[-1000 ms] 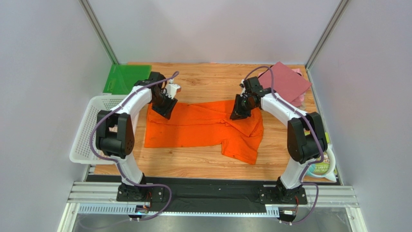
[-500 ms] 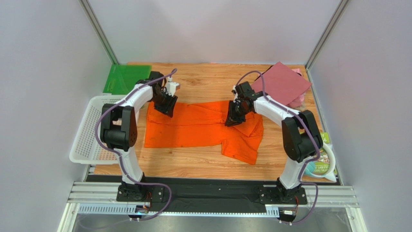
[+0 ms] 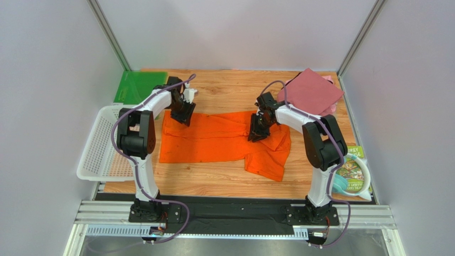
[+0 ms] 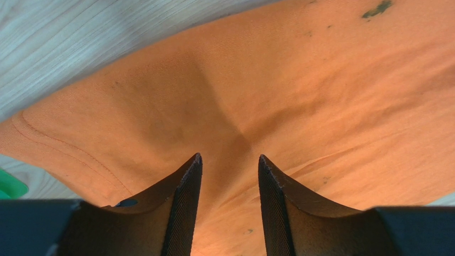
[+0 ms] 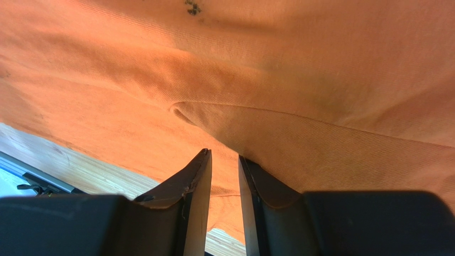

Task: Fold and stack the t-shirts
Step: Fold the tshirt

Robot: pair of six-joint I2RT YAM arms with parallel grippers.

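The bright orange t-shirt lies spread on the wooden table, its right part folded over. My left gripper is at the shirt's far left corner. In the left wrist view it is open, with the jaws apart over the orange cloth. My right gripper is at the shirt's far right part. In the right wrist view it has a narrow empty gap, and a fold of orange cloth lies under its right finger. A folded dusty pink t-shirt rests on a pale pink one at the back right.
A green plastic sheet lies at the back left corner. A white mesh basket hangs off the table's left edge. A printed package and a light ring sit at the front right edge.
Both grippers have moved a little. The left one shifted toward the shirt's far left corner, and the right one moved toward the front of the table. The shirt lies much as before.
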